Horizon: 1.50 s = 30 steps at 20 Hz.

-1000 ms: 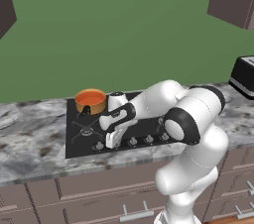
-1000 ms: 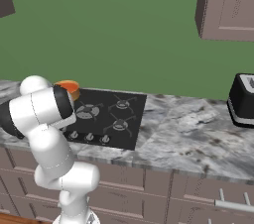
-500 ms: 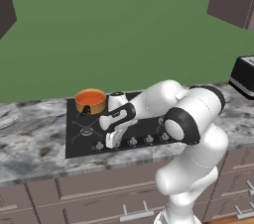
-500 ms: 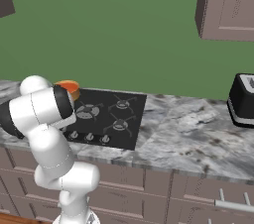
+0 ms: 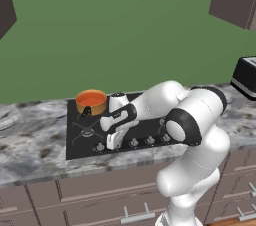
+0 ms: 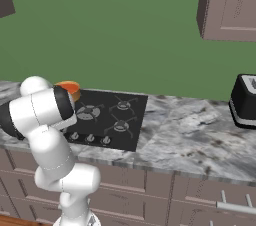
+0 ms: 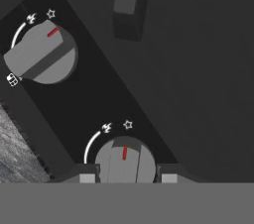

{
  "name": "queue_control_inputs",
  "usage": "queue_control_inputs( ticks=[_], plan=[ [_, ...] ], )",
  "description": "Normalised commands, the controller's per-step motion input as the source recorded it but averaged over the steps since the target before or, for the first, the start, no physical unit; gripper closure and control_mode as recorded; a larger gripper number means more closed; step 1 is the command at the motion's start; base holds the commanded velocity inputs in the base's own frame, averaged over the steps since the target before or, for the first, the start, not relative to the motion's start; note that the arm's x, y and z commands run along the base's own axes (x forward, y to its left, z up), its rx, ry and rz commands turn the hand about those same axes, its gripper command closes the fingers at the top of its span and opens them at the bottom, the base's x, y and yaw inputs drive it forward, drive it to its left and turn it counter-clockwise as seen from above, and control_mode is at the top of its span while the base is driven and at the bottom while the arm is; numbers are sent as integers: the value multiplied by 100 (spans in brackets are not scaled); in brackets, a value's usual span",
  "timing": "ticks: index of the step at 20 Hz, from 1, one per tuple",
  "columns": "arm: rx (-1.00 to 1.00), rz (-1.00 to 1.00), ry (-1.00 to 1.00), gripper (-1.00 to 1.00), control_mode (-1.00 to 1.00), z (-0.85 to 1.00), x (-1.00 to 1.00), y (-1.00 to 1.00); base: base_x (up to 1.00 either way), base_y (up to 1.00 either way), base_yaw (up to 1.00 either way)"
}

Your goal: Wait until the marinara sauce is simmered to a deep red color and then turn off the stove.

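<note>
The marinara sauce is a smooth orange-red disc in an orange pot on the back-left burner of the black stove; the pot's orange rim peeks out behind my arm in the right base view. My gripper hangs low over the stove's front knob row, just right of the leftmost knob. In the hand view the gripper is open around a silver knob, one fingertip on each side, its red mark pointing up. A neighbouring knob sits up and to the left.
A black toaster stands at the counter's far right. Marbled grey countertop surrounds the stove. More silver knobs line its front edge. Drawers run below the counter, wall cabinets hang above.
</note>
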Motion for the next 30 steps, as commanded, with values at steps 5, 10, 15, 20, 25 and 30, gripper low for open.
queue_control_inputs(
  ticks=[5, 10, 15, 20, 25, 30],
  plan=[
    [0, 0, 0, 100, -100, 0, 0, 0, 0, 0, 0],
    [0, 0, 0, 100, -100, 0, 0, 0, 0, 0, 0],
    [0, 0, 0, 100, -100, 0, 0, 0, 0, 0, 0],
    [0, 0, 0, 100, -100, 0, 0, 0, 0, 0, 0],
    [0, 0, 0, 100, -100, 0, 0, 0, 0, 0, 0],
    [0, 0, 0, 100, -100, 0, 0, 0, 0, 0, 0]
  ],
)
